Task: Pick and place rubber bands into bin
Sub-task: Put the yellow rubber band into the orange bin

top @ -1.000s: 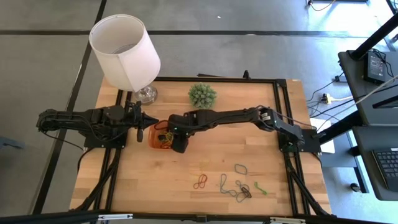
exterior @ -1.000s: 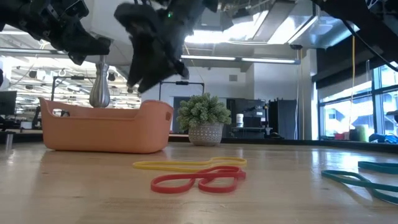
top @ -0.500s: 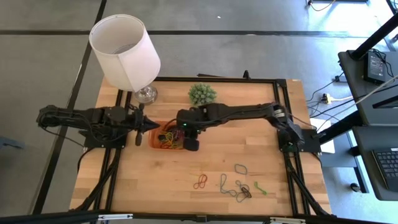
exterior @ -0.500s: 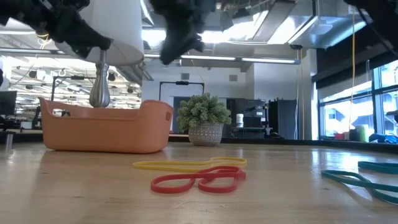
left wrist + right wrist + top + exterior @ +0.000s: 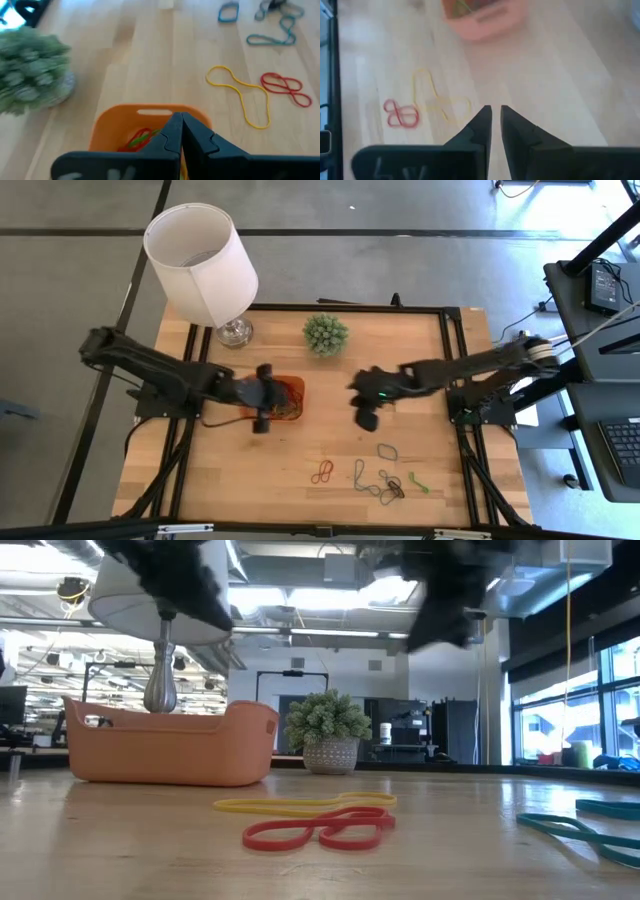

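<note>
The orange bin (image 5: 288, 394) stands left of the table's middle with several rubber bands (image 5: 141, 138) inside it. My left gripper (image 5: 181, 121) hovers shut high above the bin and touches nothing. More rubber bands lie flat on the wood near the front: a red one (image 5: 322, 472), a yellow one (image 5: 239, 94), a teal one (image 5: 387, 450) and a tangled cluster (image 5: 388, 486). My right gripper (image 5: 495, 113) hangs in the air right of the bin (image 5: 362, 406). Only a narrow gap shows between its fingers, with nothing in it.
A lamp with a white shade (image 5: 201, 262) stands at the far left corner and a small potted plant (image 5: 326, 333) at the far middle. Bare wood lies between the bin and the bands near the front edge.
My right gripper has left the spot over the bin, risen and swung toward the table's right edge. My left gripper has reached toward the right and now hangs over the bin. The bin and the bands on the table lie as before.
</note>
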